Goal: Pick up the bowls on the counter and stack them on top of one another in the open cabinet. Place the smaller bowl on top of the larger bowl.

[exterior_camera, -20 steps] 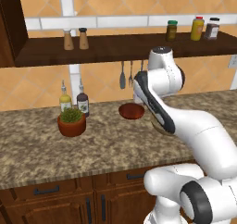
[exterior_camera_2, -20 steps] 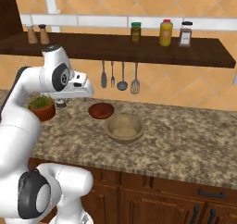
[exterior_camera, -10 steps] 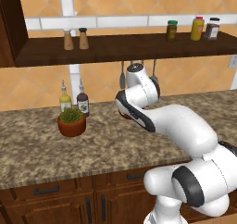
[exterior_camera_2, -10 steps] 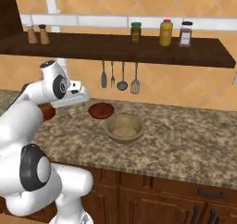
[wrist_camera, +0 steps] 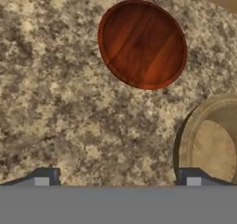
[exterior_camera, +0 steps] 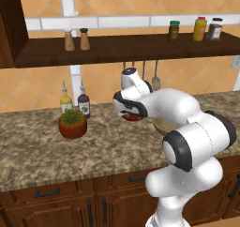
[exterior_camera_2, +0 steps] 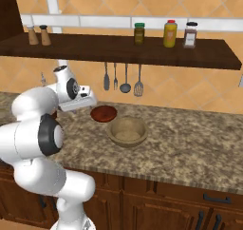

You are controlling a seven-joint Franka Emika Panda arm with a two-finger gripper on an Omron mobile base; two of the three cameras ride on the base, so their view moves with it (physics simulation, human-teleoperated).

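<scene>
The smaller bowl (wrist_camera: 142, 43), shallow and dark red, sits on the granite counter (wrist_camera: 60, 102) ahead of my gripper (wrist_camera: 118, 177). My fingertips (wrist_camera: 44, 177) stand wide apart, open, with nothing between them. The larger tan bowl (wrist_camera: 210, 142) lies to the right, by my right fingertip. From the right base view, the red bowl (exterior_camera_2: 103, 113) sits just behind the tan bowl (exterior_camera_2: 126, 131), and my gripper (exterior_camera_2: 84, 105) hovers close left of the red one. In the left base view my gripper (exterior_camera: 127, 112) partly hides the red bowl (exterior_camera: 135, 119). The open cabinet (exterior_camera_2: 118, 51) runs above.
A terracotta pot with a plant (exterior_camera: 72, 123) and two bottles (exterior_camera: 84, 102) stand on the counter to the left. Utensils (exterior_camera_2: 125, 77) hang on the wall behind the bowls. Jars (exterior_camera_2: 170, 33) and shakers (exterior_camera: 76, 39) occupy parts of the shelf.
My arm has folded down and the hand has sunk lower over the counter, a little closer to the red bowl. Both bowls stay where they were.
</scene>
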